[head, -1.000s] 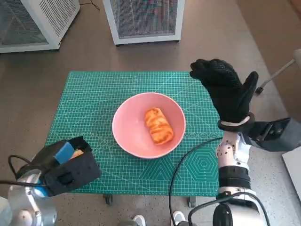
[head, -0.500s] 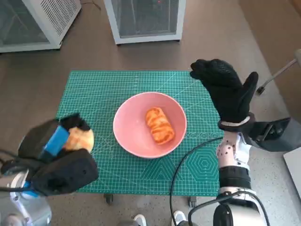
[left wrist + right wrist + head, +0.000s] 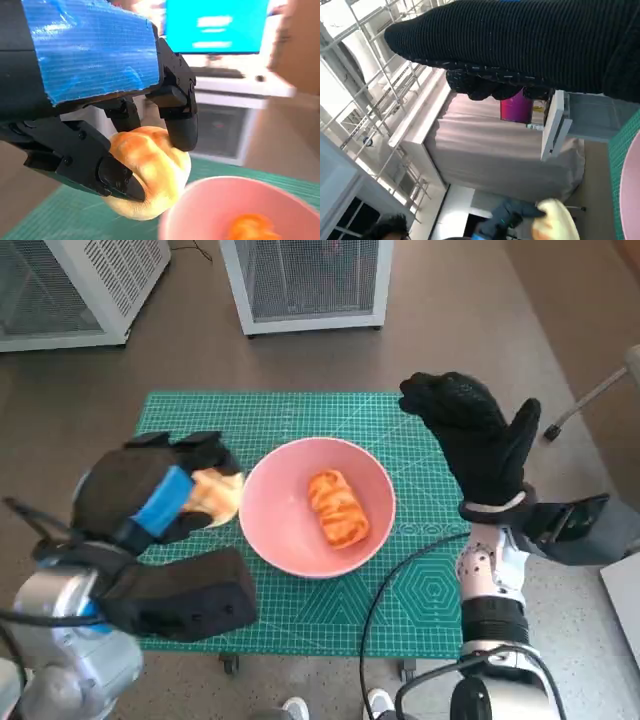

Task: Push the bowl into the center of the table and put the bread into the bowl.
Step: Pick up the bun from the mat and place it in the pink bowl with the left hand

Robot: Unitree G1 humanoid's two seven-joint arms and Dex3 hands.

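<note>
mid tabletop (image 3: 300, 410): bowl (image 3: 280, 520) centred, one pastry (image 3: 337, 507) inside. left robot hand (image 3: 150, 495) grips bread (image 3: 215, 495) at rim, drop pending. right robot hand (image 3: 475, 435) spread, idle.

small table's covered by a green cutting mat (image 3: 300, 420), and the pink bowl (image 3: 275, 525) sits right on the mat, pretty much mid-mat, with a bread piece (image 3: 337, 507) inside the bowl

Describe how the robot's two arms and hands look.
The left hand is black and blocky, with a strip of blue tape over its back, on a pale metallic forearm. The right hand wears a black knitted glove with a pale cuff ring; its forearm is white and speckled, and a black cable loops beside it.
</note>
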